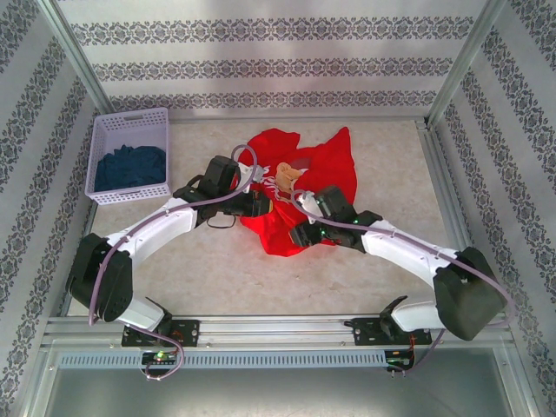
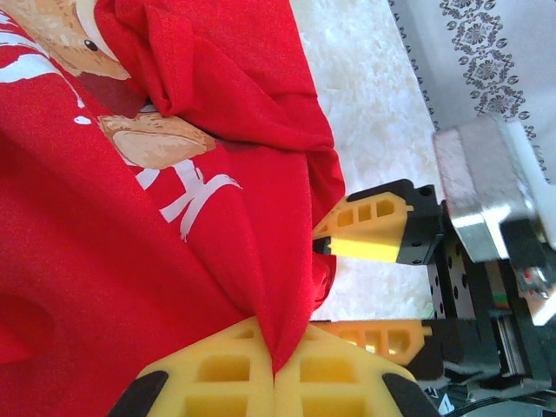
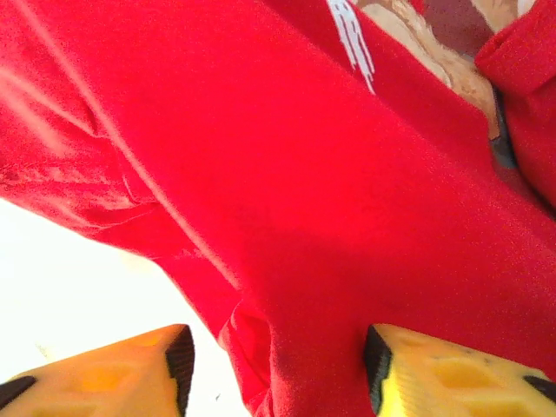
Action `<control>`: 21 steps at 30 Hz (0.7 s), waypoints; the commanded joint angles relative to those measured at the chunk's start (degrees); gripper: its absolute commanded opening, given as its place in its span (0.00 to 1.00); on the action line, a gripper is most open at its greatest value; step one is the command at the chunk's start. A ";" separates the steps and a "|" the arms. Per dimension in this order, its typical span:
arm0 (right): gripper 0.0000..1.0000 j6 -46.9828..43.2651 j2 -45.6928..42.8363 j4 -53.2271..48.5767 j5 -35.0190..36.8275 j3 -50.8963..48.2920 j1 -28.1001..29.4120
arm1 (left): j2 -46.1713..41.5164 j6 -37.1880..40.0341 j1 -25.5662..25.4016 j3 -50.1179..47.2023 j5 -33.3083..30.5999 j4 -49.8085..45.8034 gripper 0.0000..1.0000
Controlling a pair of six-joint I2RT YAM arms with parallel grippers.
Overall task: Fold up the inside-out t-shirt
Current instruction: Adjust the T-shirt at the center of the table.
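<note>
Currently the inside-out t-shirt (image 1: pixel 304 174) lies crumpled mid-table, left gripper (image 2: pixel 274 369) clamped on a fold of it, right gripper (image 3: pixel 278 373) spread with cloth loose between its jaws; risk: pulling from one side would drag and bunch it further.

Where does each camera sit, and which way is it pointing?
Top: above and behind, looking down on table, shirt, left arm, right arm.
Left wrist: on the left arm, looking past the left claw, shut on the shirt, to the right claw.
Right wrist: on the right arm, looking past the open right claw at the shirt.
Shared: both wrist views show the shirt's print.
</note>
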 commanded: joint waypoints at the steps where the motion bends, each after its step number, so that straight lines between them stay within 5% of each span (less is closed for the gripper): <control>1: 0.60 -0.61 0.53 5.15 6.28 -1.27 1.43 | -1.69 -1.14 -0.17 1.61 1.48 -1.47 0.00; 5: 0.62 -1.35 6.20 7.19 10.84 0.44 2.43 | -2.56 -0.54 -0.12 1.59 1.20 -2.39 0.00; 8: 0.24 -1.10 6.48 6.83 8.15 1.70 2.00 | -3.90 0.03 0.85 1.38 -4.78 -5.11 0.00; 13: 0.00 5.72 1.70 9.90 -12.23 -0.53 -2.09 | -4.08 2.43 1.36 1.64 -27.10 -9.28 0.03; 21: 0.00 18.11 2.70 15.23 -24.77 -1.12 -7.26 | -4.96 6.73 -0.50 1.18 -41.54 -10.60 0.51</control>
